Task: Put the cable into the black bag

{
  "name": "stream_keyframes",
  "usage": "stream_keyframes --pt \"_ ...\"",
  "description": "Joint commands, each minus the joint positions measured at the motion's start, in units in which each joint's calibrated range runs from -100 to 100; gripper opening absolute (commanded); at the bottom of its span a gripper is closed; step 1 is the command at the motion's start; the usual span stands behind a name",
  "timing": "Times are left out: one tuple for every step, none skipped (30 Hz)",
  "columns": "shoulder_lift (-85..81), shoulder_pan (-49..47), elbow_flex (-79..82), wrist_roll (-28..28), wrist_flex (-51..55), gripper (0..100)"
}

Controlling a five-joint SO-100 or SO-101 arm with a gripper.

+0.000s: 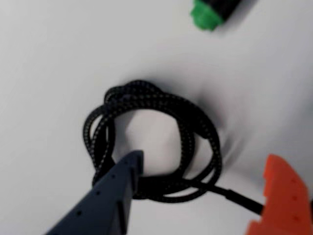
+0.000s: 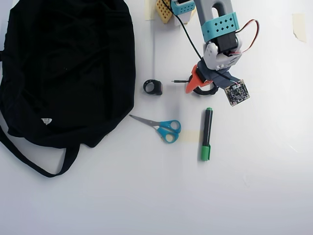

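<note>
The cable (image 1: 193, 129) is a black braided cord coiled into a small loop on the white table, filling the middle of the wrist view. My gripper (image 1: 205, 161) stands open over its near side. The dark blue finger (image 1: 120, 188) has its tip at the loop's inner edge, and the orange finger (image 1: 283, 196) is outside, over the straight lead. Seen from overhead, the gripper (image 2: 203, 84) covers most of the cable, whose slim plug end (image 2: 179, 81) sticks out to the left. The black bag (image 2: 68, 68) lies far left with its strap (image 2: 29, 159) trailing.
A small black ring clip (image 2: 153, 87) sits between bag and gripper. Blue-handled scissors (image 2: 161, 127) and a green-capped marker (image 2: 207, 133) lie below; the marker's green tail end shows at the wrist view's top. The arm's base (image 2: 171, 9) is at the top edge.
</note>
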Motion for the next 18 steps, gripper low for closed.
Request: stream_keyframes --pt "0.5 -0.8 -1.0 0.0 -0.8 32" --pt "0.8 -0.8 -1.1 0.0 -0.8 32" --pt "0.9 -0.8 -1.1 0.0 -0.8 32" --pt "0.9 -0.8 -1.1 0.0 -0.8 32" --pt "0.9 -0.8 -1.0 0.0 -0.8 32" --pt "0.9 -0.8 -0.9 0.0 -0.8 32" --pt "0.9 -0.8 -0.7 0.0 -0.8 32" --pt "0.9 -0.8 -0.6 0.0 -0.8 32" --pt "0.9 -0.8 -0.6 0.0 -0.8 32" --pt "1.0 -0.8 -0.5 0.0 -0.8 32" --pt "1.0 -0.8 -0.5 0.0 -0.9 32" --pt "1.2 -0.8 -0.5 0.0 -1.1 32" --pt "1.4 -0.8 -0.5 0.0 -1.3 33" --pt "1.9 -0.8 -0.4 0.0 -1.7 33" --pt "2.2 -0.9 -0.4 0.0 -2.0 34" --pt "2.7 -0.9 -0.4 0.0 -2.2 34" --pt "3.1 -0.9 -0.4 0.0 -2.3 35" --pt "3.4 -0.9 -0.4 0.0 -2.4 35"
